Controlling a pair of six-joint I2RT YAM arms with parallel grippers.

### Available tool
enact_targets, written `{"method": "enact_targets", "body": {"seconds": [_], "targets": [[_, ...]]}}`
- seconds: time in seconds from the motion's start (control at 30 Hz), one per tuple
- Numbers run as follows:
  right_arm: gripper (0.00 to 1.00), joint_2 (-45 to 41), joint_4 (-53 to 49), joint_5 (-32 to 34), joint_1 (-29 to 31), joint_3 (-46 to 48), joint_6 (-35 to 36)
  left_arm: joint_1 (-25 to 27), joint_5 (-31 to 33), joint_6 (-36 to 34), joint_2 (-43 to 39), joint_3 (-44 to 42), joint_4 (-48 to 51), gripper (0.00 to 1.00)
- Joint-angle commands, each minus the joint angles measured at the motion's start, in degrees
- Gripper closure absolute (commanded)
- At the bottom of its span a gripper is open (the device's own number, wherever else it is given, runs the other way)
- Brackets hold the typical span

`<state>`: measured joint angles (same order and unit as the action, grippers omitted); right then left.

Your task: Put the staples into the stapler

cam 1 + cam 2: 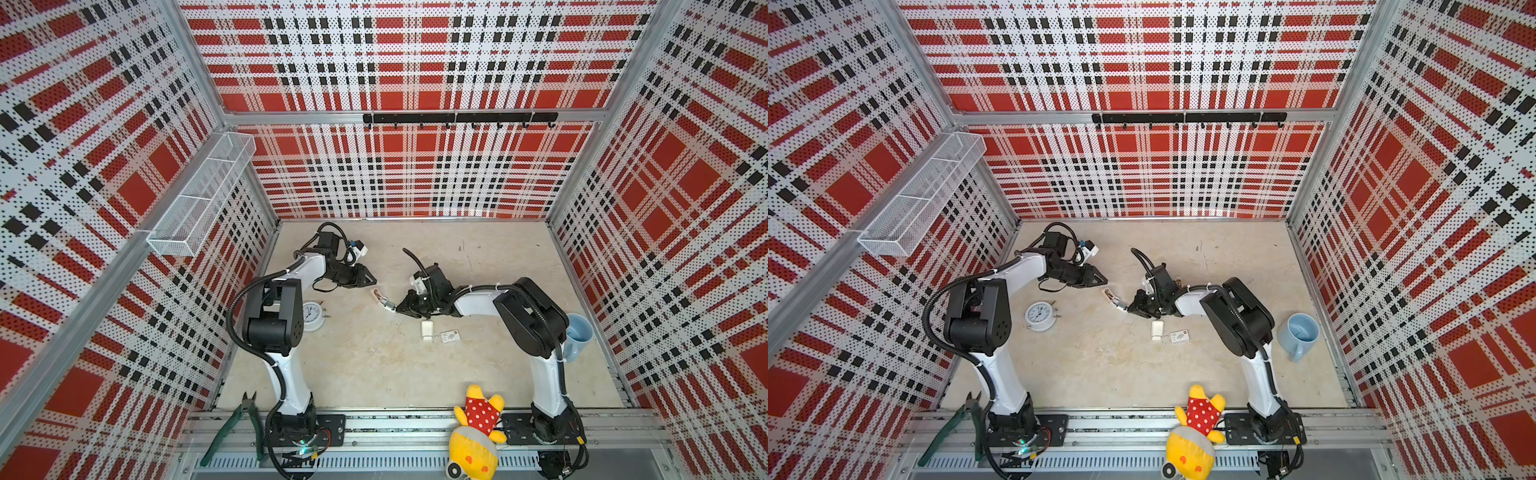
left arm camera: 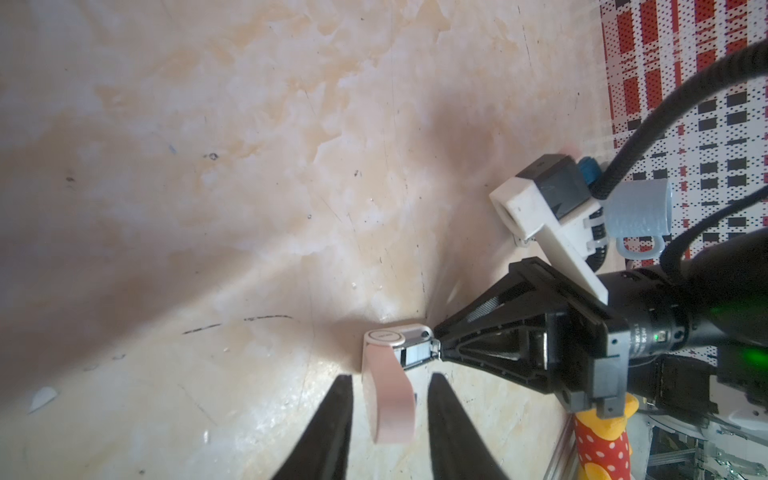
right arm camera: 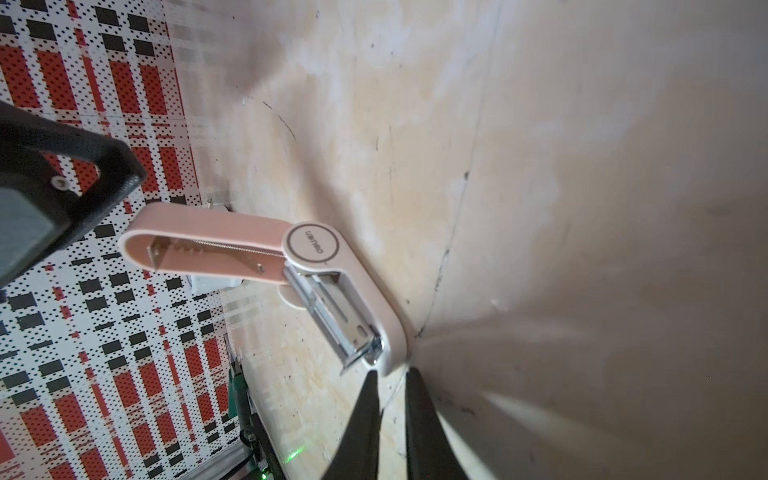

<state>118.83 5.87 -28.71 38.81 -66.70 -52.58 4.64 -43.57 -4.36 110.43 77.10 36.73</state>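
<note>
The right jaws stood almost shut, their fingers (image 3: 368,415) meeting the front end of the pink stapler (image 3: 311,245). Whether they pinched it or only touched it could not be told. The stapler lay open on the beige surface (image 1: 374,365) between the two arms in both top views. Its lid (image 2: 388,399) stood raised away from the silvery magazine (image 3: 332,311). Whether staples lay in that channel could not be told.

The left jaws were partly open. In the left wrist view the raised lid showed between their fingers (image 2: 336,424) with a gap on each side. In a top view they sat near the stapler's pink end (image 1: 377,293).

Near the right arm, a small white card box (image 1: 451,336) lay flat with a white piece (image 1: 427,330) just beside it. Farther out were an alarm clock (image 1: 311,316) by the left arm, a blue mug (image 1: 1300,332) by the right, and a yellow plush toy (image 1: 478,432) and green cutters (image 1: 237,428) at the front edge.
</note>
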Motion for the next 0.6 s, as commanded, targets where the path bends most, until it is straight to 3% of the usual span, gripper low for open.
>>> {"method": "enact_targets", "body": {"seconds": [0.0,0.57], "targets": [[0.85,1.32,2.39,-0.1,0.52,-1.2,-0.87,0.25,-1.32,-0.07,-0.03,-0.72,-0.51,0.65],[0.9,3.47,0.85,0.14,0.49,-3.52,-0.38,0.35,-1.34,-0.96,-1.7,-2.74,-0.23,0.67]]}}
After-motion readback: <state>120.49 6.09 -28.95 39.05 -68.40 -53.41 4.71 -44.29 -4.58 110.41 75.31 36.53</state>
